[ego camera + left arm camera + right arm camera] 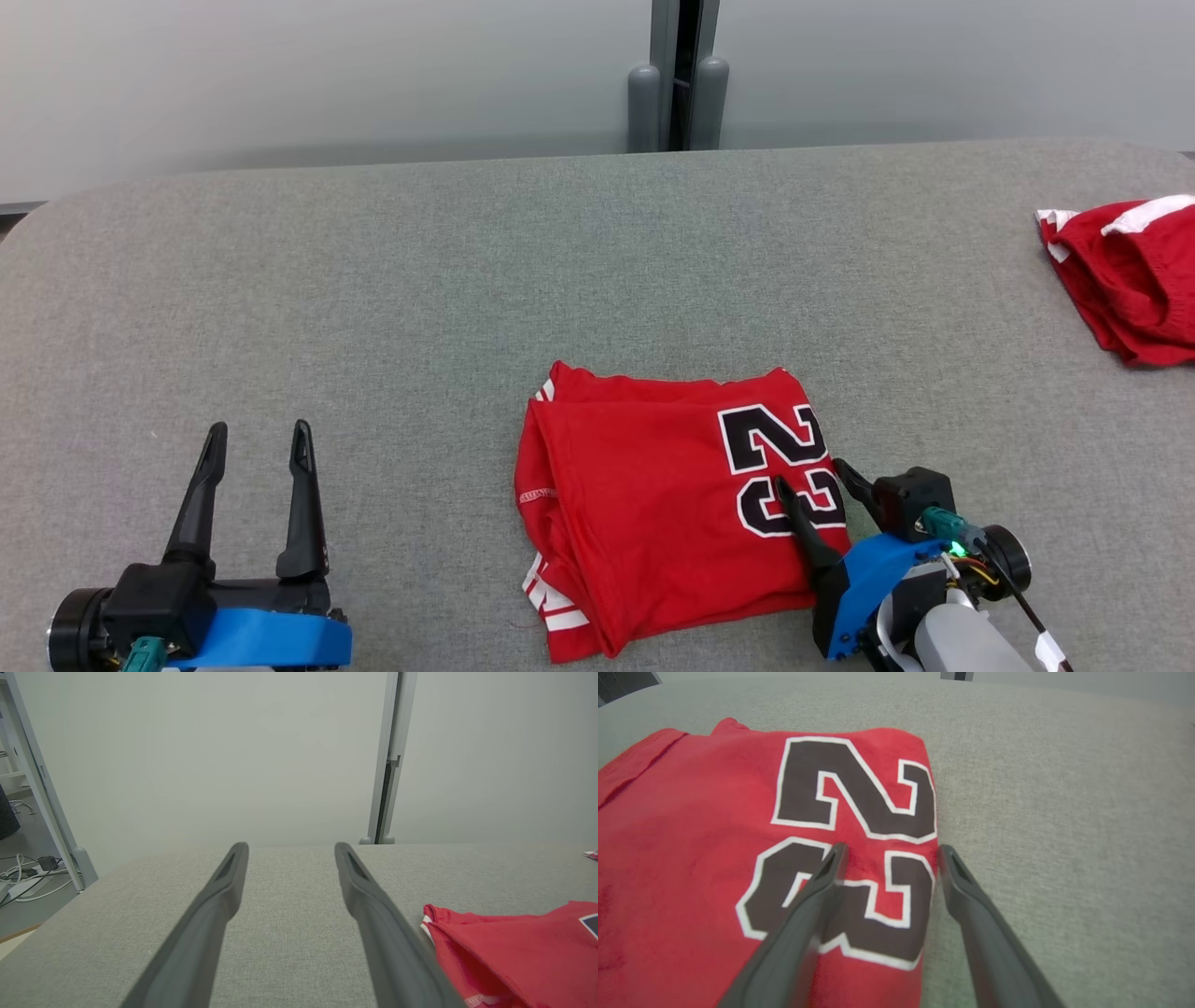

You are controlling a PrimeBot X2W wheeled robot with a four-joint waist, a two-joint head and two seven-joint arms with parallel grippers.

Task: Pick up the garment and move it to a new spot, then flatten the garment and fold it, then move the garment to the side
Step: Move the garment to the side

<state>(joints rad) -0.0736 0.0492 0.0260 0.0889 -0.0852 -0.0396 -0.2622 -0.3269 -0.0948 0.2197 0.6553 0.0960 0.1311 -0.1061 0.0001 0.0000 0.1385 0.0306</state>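
**Folded jersey (667, 509) on the table (373, 308), number panel uppermost.** The right gripper (808, 472) stands at the jersey's right edge, jaws spread wide and nothing held. In the right wrist view one finger (808, 914) lies over the printed number, and the other (976, 914) lies over grey table just beside the jersey's edge. The left gripper (260, 427), likewise wide and empty, sits well to the left of the jersey, apart from it.

Folding appears complete, so the step in hand is judged to be the last one: carrying the jersey aside. To do it well, the grip should take in every layer at the edge before closing, since a hold on the top layer alone would likely pull the stack open. A low, slow drag should keep the fold flat. A second red garment (1134, 280) lies far to the right of the jersey, so the path should stop short of it.

Hard to make out — whether the finger over the number touches the fabric or hovers above it, and how many layers the fold has. The jersey runs off the left and bottom of the right wrist view, and the second garment is cut by the head view's right edge.
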